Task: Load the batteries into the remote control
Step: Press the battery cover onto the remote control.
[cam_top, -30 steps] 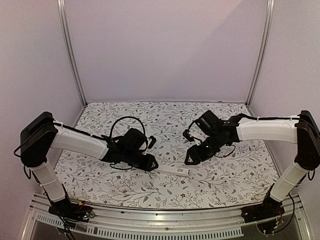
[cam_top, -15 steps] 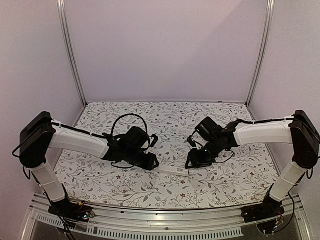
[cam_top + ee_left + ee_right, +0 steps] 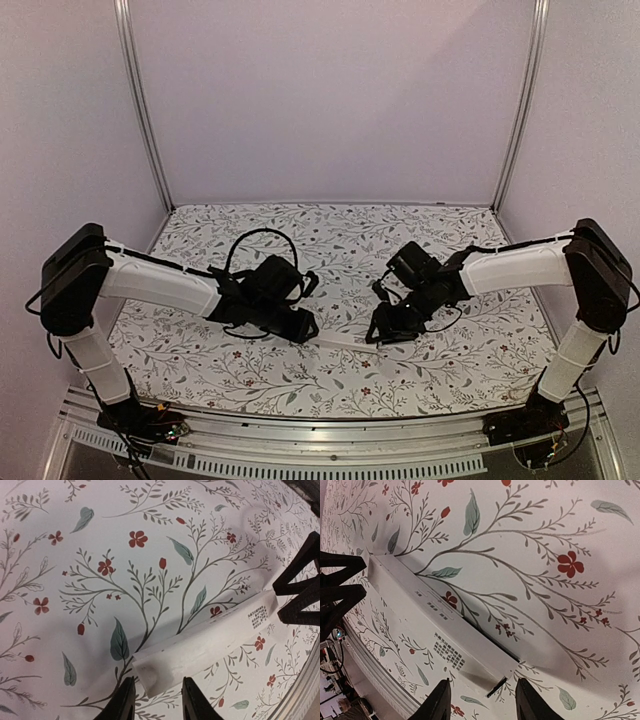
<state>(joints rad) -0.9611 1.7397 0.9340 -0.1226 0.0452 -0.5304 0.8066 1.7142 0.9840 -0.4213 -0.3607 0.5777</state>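
The remote control (image 3: 346, 342) is a slim white bar lying flat on the floral cloth between my two grippers. My left gripper (image 3: 307, 328) has the bar's left end (image 3: 155, 672) between its fingertips (image 3: 158, 701), both black tips against its edges. At the other end, my right gripper (image 3: 378, 336) is open and its tips (image 3: 484, 701) straddle the end of the remote control (image 3: 470, 645), with small gaps on each side. A dark slit (image 3: 496, 687) shows at that end face, beside a printed label. The batteries are out of view.
The floral cloth (image 3: 330, 240) covers the table between white walls, with metal posts (image 3: 140, 100) at the back corners. A metal rail (image 3: 320, 436) runs along the near edge. A black cable loop (image 3: 256, 240) arches over the left wrist.
My right arm has come down and to the left onto the remote control's right end, and its jaws have narrowed. The left gripper and the remote control have hardly moved.
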